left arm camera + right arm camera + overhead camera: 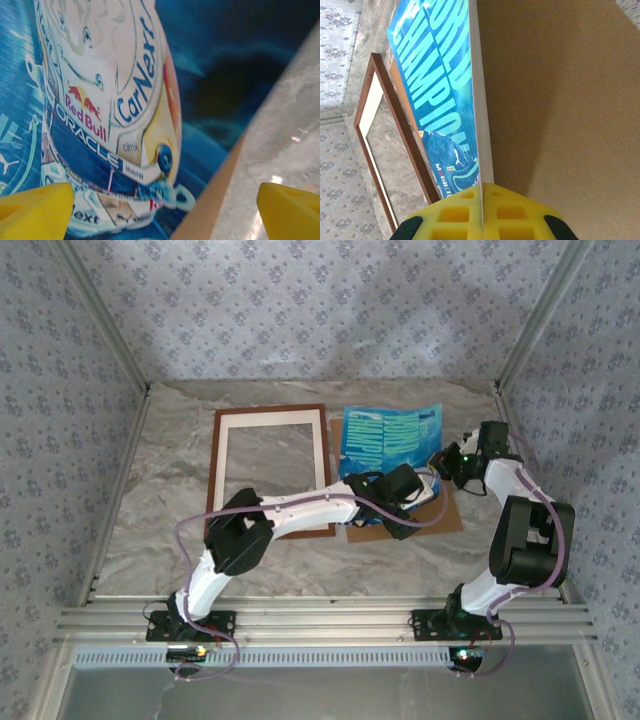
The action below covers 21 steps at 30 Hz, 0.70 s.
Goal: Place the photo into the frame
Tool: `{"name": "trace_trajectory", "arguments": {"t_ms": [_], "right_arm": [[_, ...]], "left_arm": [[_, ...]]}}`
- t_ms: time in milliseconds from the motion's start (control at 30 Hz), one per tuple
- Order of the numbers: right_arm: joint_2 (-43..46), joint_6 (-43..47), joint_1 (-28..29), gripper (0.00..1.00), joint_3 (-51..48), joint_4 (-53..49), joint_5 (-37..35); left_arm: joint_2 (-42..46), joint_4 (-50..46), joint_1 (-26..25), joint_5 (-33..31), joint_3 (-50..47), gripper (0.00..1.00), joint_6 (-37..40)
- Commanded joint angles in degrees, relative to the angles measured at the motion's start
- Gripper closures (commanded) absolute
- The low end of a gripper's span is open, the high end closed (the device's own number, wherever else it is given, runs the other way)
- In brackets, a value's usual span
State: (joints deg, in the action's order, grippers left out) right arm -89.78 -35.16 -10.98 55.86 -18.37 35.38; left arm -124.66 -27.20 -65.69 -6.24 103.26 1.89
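On marble-look tabletop, frame beside photo; patterned wallpaper around.

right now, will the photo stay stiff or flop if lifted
Probably floppy: the photo looks wavy along its far edge. Likely light, since the right fingers hold it up by one edge. May crease if pushed.

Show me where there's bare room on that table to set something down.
Free: the table strip between the frame and the left wall, the strip along the back wall, and the near strip before the rail. Crowded: right of the frame, where photo, board, left tool and right tool meet.
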Motion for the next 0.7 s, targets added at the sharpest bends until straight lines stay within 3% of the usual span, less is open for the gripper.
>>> {"name": "trace_trajectory", "arguments": {"t_ms": [0, 267, 367, 567, 667], "right_arm": [[1.3, -0.2, 0.1, 1.00, -0.3, -1.0, 1.4], [1.5, 0.8, -0.3, 1.00, 0.7, -2.5, 1.1], [1.4, 0.8, -0.2, 1.00, 1.1, -2.1, 1.1], [2.1, 0.4, 0.2, 1.00, 1.1, -2.4, 1.2], [3.0, 0.1, 0.1, 0.99, 0.8, -2.4, 1.3]], "left_arm": [[-1.8, 1.8, -0.2, -3.3, 3.8, 0.14, 2.7], [-2.6, 2.1, -0.2, -2.5, 5.0, 0.51, 3.9], [-2.5, 2.1, -0.2, 0.4, 4.7, 0.75, 3.6], [-3.2, 2.0, -0.1, 2.1, 4.7, 0.95, 1.3], [-3.0, 1.9, -0.1, 2.4, 4.9, 1.00, 0.1]]}}
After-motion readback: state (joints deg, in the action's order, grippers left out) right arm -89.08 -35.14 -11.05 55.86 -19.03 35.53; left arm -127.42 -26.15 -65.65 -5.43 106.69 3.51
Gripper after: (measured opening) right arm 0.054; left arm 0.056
